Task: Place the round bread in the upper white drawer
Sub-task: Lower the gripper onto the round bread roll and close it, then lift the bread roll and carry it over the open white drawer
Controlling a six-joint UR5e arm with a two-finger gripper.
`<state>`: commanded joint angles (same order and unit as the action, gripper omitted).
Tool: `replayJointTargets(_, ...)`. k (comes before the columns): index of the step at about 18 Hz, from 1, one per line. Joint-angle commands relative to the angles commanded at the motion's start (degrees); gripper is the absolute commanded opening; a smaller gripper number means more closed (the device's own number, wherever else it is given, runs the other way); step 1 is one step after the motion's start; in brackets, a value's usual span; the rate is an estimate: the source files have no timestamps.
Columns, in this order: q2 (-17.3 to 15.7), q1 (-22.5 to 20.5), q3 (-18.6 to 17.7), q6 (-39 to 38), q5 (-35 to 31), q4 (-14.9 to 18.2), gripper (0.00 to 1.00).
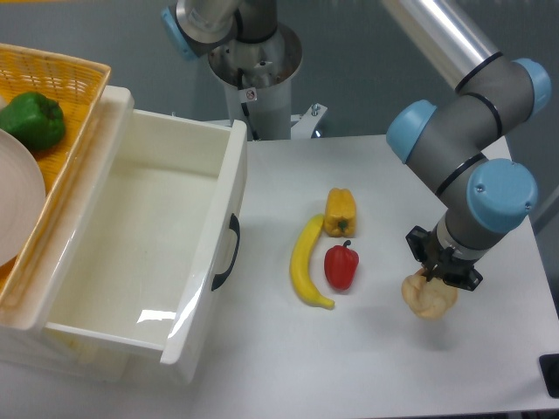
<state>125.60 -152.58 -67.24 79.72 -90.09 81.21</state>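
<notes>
Probably a robotics lab: pedestal-mounted arm (472,131), bare white table (367,367).

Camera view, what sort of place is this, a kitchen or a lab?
Likely a robot lab bench, not a kitchen: an industrial arm whose tool sits on the round bread, a plain white table, and an open upper white drawer.

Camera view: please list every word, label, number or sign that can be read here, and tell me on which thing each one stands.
No text can be read in this view.
Small sticker with a red mark on the robot base column: too small and blurred to read.
Upper white drawer, round bread, banana, red pepper, yellow pepper, wicker basket: no writing visible.
</notes>
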Motion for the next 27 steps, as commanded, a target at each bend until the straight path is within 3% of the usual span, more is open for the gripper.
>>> replayJointTargets(7,-0.17,0.52,0.0,-0.61,1.14,-0.09,0.0)
replayJointTargets(11,-2.19,0.7,-0.61,-0.88,4.39,0.09,0.0)
replayJointTargets(18,-11.32,1.67,-4.22,-10.01,15.98,-0.26,0.0)
replayJointTargets(27,-23.1,4.47,-9.31,-18.98,25.93,-0.26,0.0)
